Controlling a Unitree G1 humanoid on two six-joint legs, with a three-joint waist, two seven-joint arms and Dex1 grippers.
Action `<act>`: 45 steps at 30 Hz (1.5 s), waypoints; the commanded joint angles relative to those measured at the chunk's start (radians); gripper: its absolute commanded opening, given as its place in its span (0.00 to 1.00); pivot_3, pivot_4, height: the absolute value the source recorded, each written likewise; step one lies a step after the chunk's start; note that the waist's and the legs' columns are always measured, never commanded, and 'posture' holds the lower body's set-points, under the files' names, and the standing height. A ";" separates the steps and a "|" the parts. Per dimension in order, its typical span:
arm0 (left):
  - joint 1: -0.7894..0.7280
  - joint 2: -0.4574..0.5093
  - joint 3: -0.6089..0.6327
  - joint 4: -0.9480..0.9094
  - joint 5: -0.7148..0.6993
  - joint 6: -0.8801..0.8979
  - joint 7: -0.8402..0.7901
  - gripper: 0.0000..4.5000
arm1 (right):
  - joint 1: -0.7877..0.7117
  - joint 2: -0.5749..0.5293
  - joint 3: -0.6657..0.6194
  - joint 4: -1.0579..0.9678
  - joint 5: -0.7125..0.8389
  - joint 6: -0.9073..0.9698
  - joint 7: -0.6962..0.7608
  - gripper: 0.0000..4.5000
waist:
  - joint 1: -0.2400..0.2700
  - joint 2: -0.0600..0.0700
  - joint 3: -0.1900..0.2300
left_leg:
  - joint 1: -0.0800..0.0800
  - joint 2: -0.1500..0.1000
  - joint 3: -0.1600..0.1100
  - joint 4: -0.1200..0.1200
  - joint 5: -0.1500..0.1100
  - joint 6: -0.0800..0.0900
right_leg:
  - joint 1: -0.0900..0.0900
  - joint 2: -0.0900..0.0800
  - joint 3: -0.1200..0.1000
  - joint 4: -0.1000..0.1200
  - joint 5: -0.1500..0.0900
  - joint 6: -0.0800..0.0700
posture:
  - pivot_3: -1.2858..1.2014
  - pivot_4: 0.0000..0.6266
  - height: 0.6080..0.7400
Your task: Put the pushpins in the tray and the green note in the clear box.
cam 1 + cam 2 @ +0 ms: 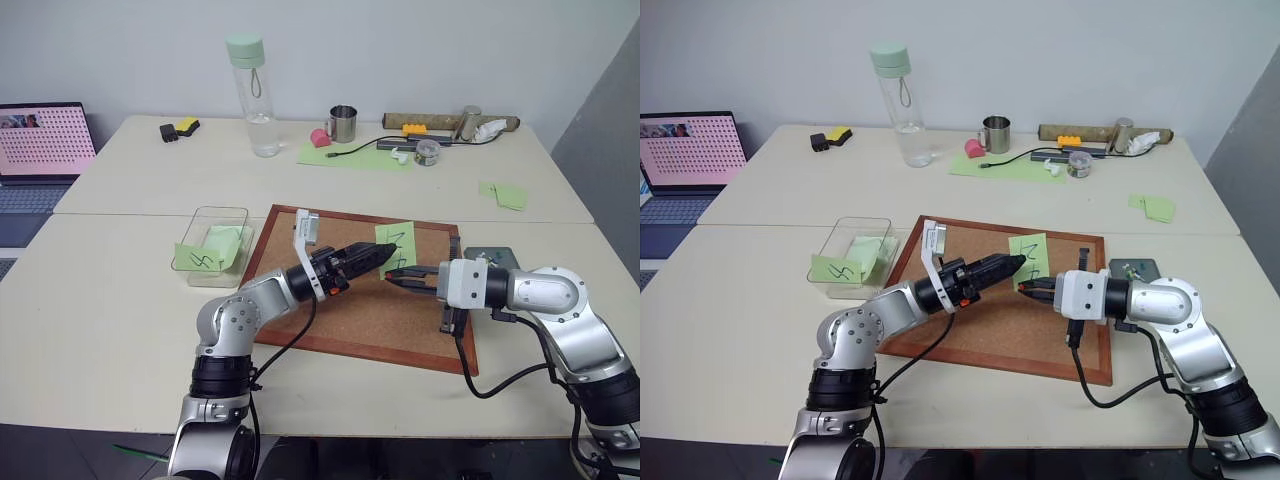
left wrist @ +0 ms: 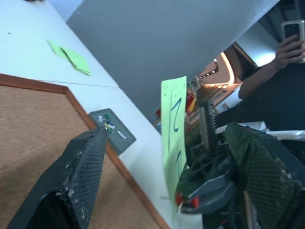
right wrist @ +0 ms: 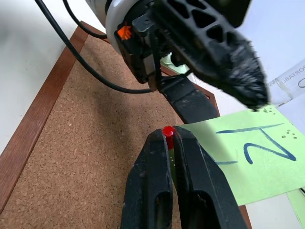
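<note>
Green note (image 1: 1030, 258): lifted above the corkboard (image 1: 970, 330), standing nearly on edge, with a corner at the right gripper's fingertips.
Red pushpin (image 3: 167, 131): pinched at the tip of the right gripper (image 3: 168, 138), its head against the note's corner; apparently through the note.
Key relation: the note hangs between the left gripper's two fingers, closer to one; its long side runs upward.
Left gripper (image 1: 1012, 264): spread wide, holding nothing.
Right gripper: clamped tight on the pin.
Tray (image 1: 1134, 269): just past the board's right edge, nearest the right arm.
Clear box (image 1: 853, 255): left of the board.
</note>
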 commanded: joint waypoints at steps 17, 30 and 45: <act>-0.008 -0.035 -0.022 0.012 -0.002 -0.060 0.000 0.22 | -0.011 0.015 0.004 -0.070 0.013 0.011 -0.005 0.00 | 0.001 0.000 0.000 | 0.000 0.000 0.000 0.001 0.000 0.000 | 0.000 0.000 0.000 0.000 0.000 0.000 | 0.52 0.24 1.00; -0.009 -0.052 -0.026 0.099 0.104 -0.182 0.062 0.00 | -0.026 0.035 -0.014 -0.077 0.034 0.029 -0.024 0.00 | 0.001 0.000 0.000 | 0.000 0.000 0.000 0.001 0.000 0.000 | 0.000 0.000 0.000 0.001 0.000 0.000 | 0.52 0.24 1.00; 0.003 -0.005 -0.066 0.042 0.170 -0.238 0.029 0.00 | 0.118 -0.070 -0.364 -0.027 0.191 0.443 -0.186 0.00 | 0.021 0.000 0.000 | -0.003 0.000 -0.001 0.005 0.000 0.000 | 0.000 0.000 0.000 0.001 0.000 0.000 | 0.52 0.24 1.00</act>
